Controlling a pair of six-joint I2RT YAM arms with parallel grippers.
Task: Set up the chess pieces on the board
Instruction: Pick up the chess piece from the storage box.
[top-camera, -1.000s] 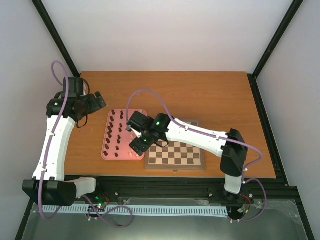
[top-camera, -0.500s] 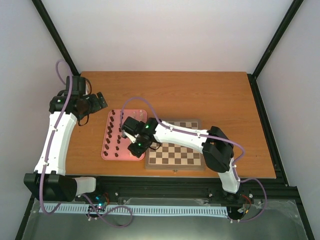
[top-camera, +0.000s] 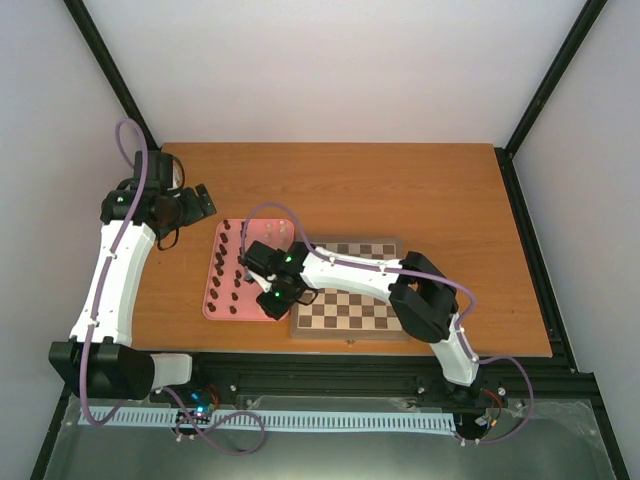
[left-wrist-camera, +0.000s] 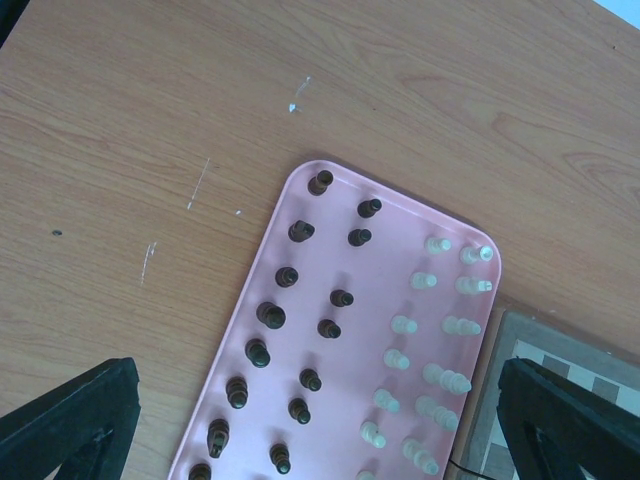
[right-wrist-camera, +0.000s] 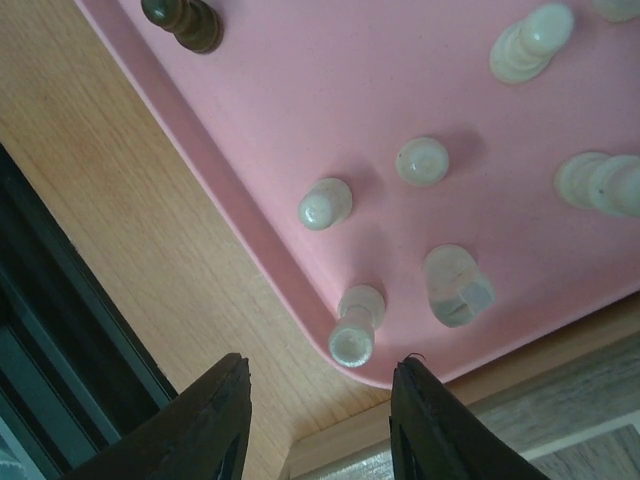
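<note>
Top, left-wrist and right-wrist views of a two-arm bench.

The wooden table (top-camera: 400, 190) carries everything.

The left arm (top-camera: 110, 280) rises along the table's left edge. The right arm (top-camera: 350, 272) reaches leftward across the near part of the table, passing over the board.

The board (top-camera: 345, 312), checked dark brown and cream with a brown rim, lies flat near the table's front edge, just right of centre, partly covered by the right arm.

The pink tray (top-camera: 210, 300) lies just beside the board's left edge; whether the two touch cannot be told.

The left gripper (top-camera: 195, 203) hangs beyond the tray's far left corner, well above the wood. In its wrist view its fingers stand wide apart at the two lower corners, with nothing between them.

The right gripper (right-wrist-camera: 320, 400) is low over the tray's near corner beside the board. Its jaws are partly parted and grip nothing.

The chess pieces (left-wrist-camera: 350, 300) that show all stand in the tray. The dark pieces (left-wrist-camera: 290, 275) form two columns in the half away from the board. The cream pieces (left-wrist-camera: 440, 320) fill the half nearest the board.

One cream rook (right-wrist-camera: 355, 325) sits at the tray's rounded corner, just beyond the right fingertips (right-wrist-camera: 410, 375) and in line with the gap between them.
</note>
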